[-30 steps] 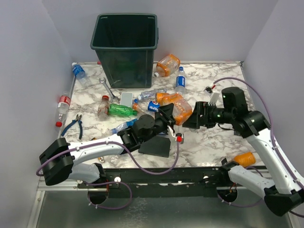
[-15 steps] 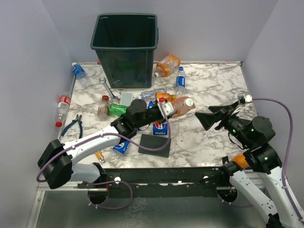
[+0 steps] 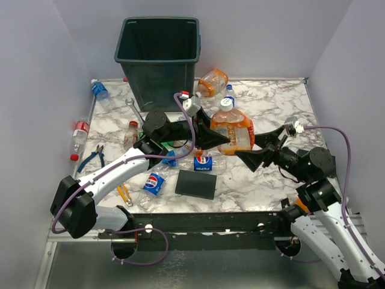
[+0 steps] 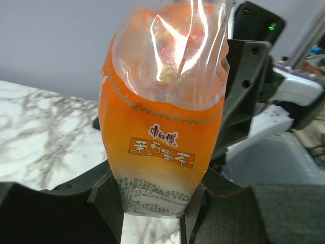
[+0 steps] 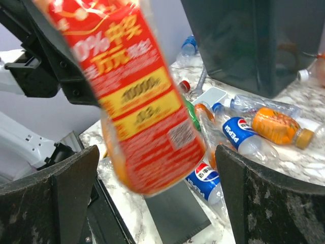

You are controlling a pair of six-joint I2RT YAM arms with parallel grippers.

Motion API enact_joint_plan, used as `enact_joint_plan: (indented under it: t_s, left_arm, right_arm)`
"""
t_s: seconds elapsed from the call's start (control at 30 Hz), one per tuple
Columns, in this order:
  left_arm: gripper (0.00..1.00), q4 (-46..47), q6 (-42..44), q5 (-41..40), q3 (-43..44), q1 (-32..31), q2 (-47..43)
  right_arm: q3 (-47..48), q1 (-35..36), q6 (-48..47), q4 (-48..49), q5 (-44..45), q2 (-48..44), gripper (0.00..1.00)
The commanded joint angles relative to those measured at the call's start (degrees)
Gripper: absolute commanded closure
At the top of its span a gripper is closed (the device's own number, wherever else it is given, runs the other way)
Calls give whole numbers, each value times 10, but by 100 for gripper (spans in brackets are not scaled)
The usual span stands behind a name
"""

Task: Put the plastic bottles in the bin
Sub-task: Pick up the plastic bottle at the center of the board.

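in the left wrist view the orange-label bottle [image 4: 162, 117] runs off the upper edge, so its neck and cap cannot be seen. its base is hidden between the fingers of the left end effector [image 4: 155, 208].

in the right wrist view, just ahead of the right end effector [image 5: 157, 162], the same bottle is blurred and cut off above. beyond it the bin [image 5: 254, 40] loses its rim to the top edge. the black plate [image 5: 177, 216] sits partly behind the bottle.
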Motion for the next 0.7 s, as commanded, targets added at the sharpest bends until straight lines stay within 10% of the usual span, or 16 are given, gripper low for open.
enact_joint_plan:
  t_s: [0.0, 0.23, 0.4, 0.47, 0.57, 0.67]
  left_arm:
    - [77, 50, -91, 95, 9, -1, 10]
    - [75, 50, -93, 99, 2, -1, 7]
    - [69, 50, -96, 93, 0, -2, 10]
    - [56, 50, -99, 82, -1, -2, 10]
    - [10, 51, -93, 47, -4, -2, -3]
    - [1, 51, -65, -26, -13, 0, -34]
  right_arm:
    - [20, 1, -16, 72, -47, 21, 0]
    - [28, 1, 0, 110, -72, 42, 12]
    - [28, 1, 14, 126, -93, 61, 48]
    - [28, 1, 16, 125, -100, 68, 58]
    - [26, 1, 13, 120, -100, 70, 64]
    - [24, 1, 6, 109, -97, 70, 68]
